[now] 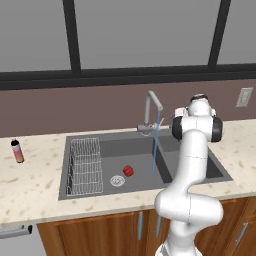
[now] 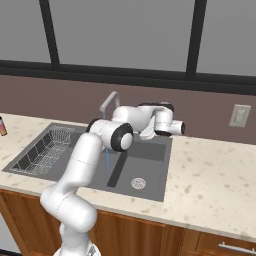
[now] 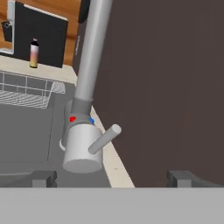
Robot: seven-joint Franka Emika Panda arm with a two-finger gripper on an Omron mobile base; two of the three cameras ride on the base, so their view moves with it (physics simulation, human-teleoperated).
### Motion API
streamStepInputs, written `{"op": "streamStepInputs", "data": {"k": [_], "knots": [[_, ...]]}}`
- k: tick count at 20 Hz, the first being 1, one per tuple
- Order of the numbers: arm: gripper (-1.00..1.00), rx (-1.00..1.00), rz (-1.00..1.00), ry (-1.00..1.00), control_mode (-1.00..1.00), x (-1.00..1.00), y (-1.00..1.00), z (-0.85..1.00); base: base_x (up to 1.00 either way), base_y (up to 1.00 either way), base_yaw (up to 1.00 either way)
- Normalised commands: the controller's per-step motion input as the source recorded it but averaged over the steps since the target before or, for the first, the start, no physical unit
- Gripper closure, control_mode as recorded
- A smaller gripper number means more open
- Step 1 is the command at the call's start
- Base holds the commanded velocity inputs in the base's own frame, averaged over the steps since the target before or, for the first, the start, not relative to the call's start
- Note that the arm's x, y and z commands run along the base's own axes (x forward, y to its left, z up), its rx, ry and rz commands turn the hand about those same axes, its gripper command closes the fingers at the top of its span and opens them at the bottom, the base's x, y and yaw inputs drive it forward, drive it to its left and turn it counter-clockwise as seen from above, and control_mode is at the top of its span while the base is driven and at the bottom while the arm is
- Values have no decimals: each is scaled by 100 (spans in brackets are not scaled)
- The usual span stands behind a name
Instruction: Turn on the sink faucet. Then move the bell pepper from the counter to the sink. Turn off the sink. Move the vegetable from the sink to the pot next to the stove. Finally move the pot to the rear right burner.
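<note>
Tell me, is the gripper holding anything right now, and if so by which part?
Nothing is held. The gripper is open, its fingertips apart near the sink faucet lever, not closed on it. The bell pepper lies in the sink.

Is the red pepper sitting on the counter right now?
No, the red pepper lies inside the sink, next to a round silver drain.

Glossy white arm [image 1: 187, 165], rounded tube segments, dark bands at the joints, bulbous base; small dark fingertips [image 3: 43, 178] on the gripper [image 3: 113, 179].
</note>
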Motion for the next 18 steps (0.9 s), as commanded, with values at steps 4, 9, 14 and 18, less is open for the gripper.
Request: {"op": "streamStepInputs", "data": {"k": [4, 9, 14, 18], "knots": [[-100, 0, 11, 4, -100, 0, 26, -22, 0, 0, 0], [-100, 0, 9, 2, -100, 0, 40, -20, 0, 0, 0], [-100, 0, 6, 2, -100, 0, 48, -8, 0, 0, 0], [-100, 0, 5, 3, -100, 0, 49, -2, 0, 0, 0]]}}
